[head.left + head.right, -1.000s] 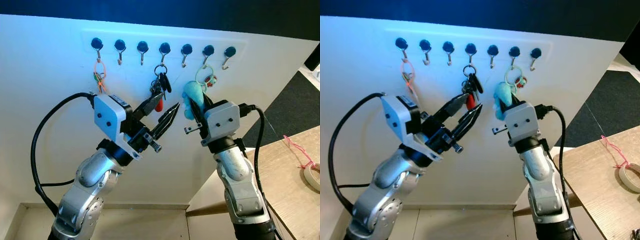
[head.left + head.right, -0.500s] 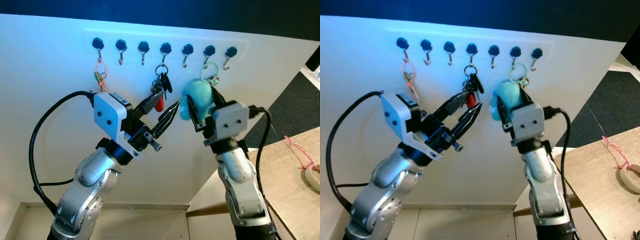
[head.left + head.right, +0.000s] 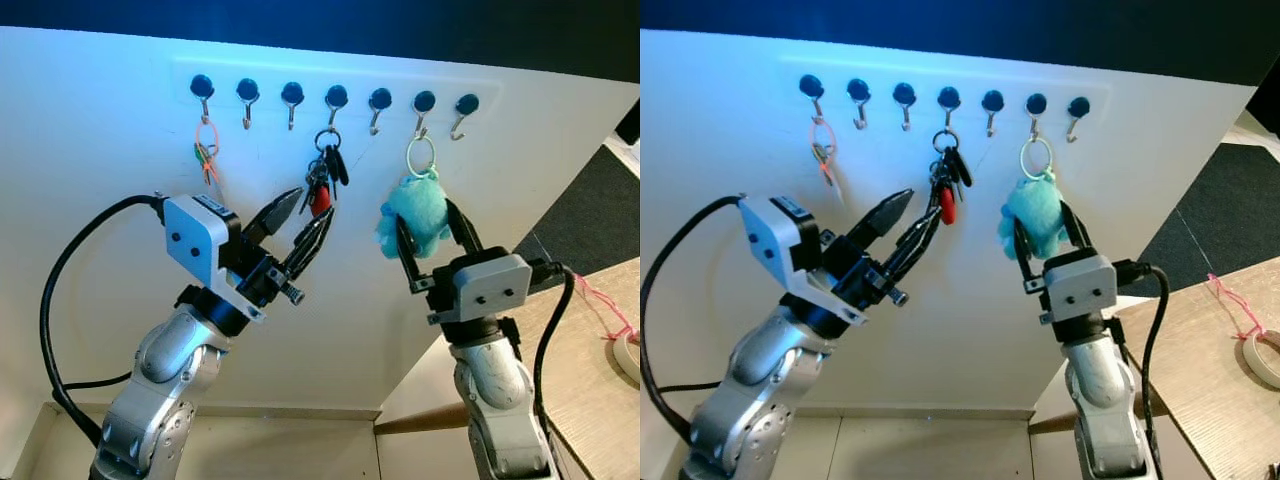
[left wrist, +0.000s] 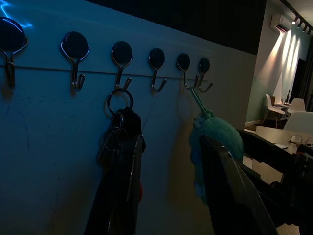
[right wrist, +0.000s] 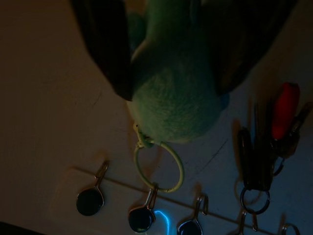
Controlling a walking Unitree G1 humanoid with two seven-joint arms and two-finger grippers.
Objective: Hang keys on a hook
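A teal plush keychain (image 3: 415,212) hangs by its pale green ring (image 3: 420,157) from the sixth hook (image 3: 424,101) of the row on the white wall. My right gripper (image 3: 435,238) is open just below it, one black finger on each side of the plush's lower part. In the right wrist view the plush (image 5: 173,93) sits between the two dark fingers, and its ring (image 5: 159,166) is looped on a hook. My left gripper (image 3: 300,222) is open beside the black and red key bunch (image 3: 322,180) on the fourth hook.
An orange and green key ring (image 3: 206,150) hangs on the first hook. The second, third, fifth and seventh hooks (image 3: 461,106) are bare. At the right stands a wooden table (image 3: 590,360) with a pink string (image 3: 600,300) and a tape roll (image 3: 628,355).
My right gripper held the plush, its ring already at the sixth hook, then the fingers opened and the arm shifted a little. The left arm drew back slightly to the left.
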